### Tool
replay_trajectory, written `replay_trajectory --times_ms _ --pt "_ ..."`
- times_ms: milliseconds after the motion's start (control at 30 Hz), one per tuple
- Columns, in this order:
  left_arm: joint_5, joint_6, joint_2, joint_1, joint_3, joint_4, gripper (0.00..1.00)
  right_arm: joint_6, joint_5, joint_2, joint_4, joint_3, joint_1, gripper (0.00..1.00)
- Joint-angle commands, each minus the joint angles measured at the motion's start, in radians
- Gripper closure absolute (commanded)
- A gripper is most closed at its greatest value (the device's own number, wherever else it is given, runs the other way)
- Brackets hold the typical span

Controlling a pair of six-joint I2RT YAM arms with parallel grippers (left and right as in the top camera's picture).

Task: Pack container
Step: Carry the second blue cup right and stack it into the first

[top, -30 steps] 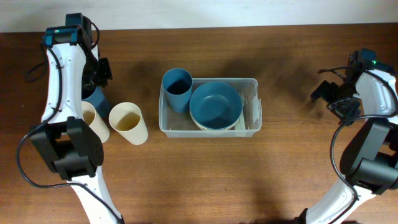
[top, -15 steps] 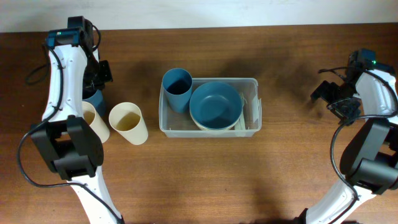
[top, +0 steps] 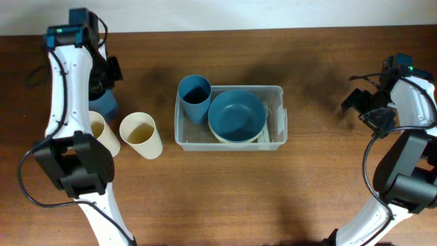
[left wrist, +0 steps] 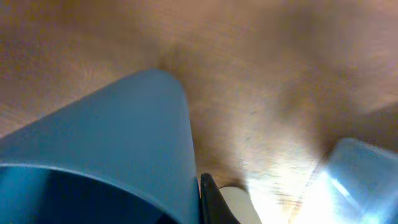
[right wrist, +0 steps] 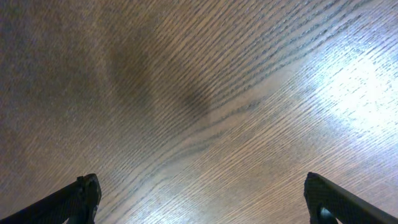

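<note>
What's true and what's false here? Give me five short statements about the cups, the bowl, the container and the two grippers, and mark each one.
1. A blue cup stands inside the container. True.
2. The bowl sits on the table outside the container. False: the blue bowl lies inside the container, right beside that cup.
3. The right gripper is open over bare table. True.
4. Both cream cups are packed in the container. False: the two cream cups stand on the table to the left of it.
5. The left gripper is shut on a second blue cup. True.
</note>
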Motion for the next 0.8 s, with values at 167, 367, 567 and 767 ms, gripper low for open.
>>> replay_trajectory --times_ms 167,367,567,767 --pt "0.159 0.08 -0.227 -0.115 0.234 -0.047 0.98 0.012 0.009 -0.001 0.0 -0.003 0.003 0.01" --pt "0.151 0.128 -0.348 -0.278 0.248 -0.045 0.98 0.012 0.009 -0.001 0.0 -0.003 0.003 0.01" --pt "0.15 0.153 -0.365 -0.38 0.247 -0.079 0.98 0.012 0.009 0.0 0.0 -0.003 0.003 0.01" --pt "0.15 0.18 -0.358 -0.442 0.247 -0.156 0.98 0.012 0.009 0.0 0.0 -0.003 0.003 0.01"
